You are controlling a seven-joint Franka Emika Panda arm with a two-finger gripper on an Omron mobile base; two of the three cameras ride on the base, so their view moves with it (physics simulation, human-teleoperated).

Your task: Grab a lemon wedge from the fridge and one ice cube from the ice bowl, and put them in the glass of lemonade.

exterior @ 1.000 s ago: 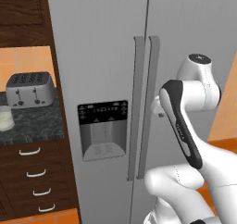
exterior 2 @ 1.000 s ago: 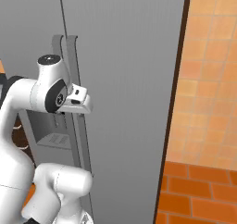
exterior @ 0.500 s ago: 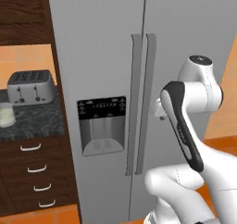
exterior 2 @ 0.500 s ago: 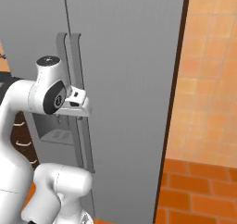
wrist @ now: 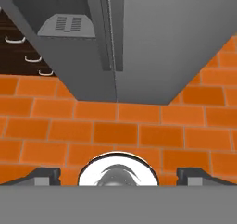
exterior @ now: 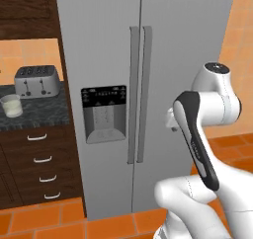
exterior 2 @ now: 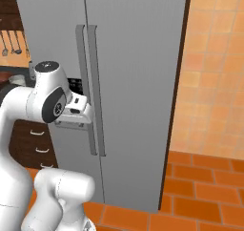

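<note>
The fridge stands closed ahead, its paired vertical handles at mid-height just beyond the fingers, which are spread wide and empty, aimed down at the floor.

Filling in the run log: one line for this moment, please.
phase: backing away from fridge | doors: closed | gripper: jaws open, empty, facing floor | glass of lemonade: on counter beside toaster
</note>
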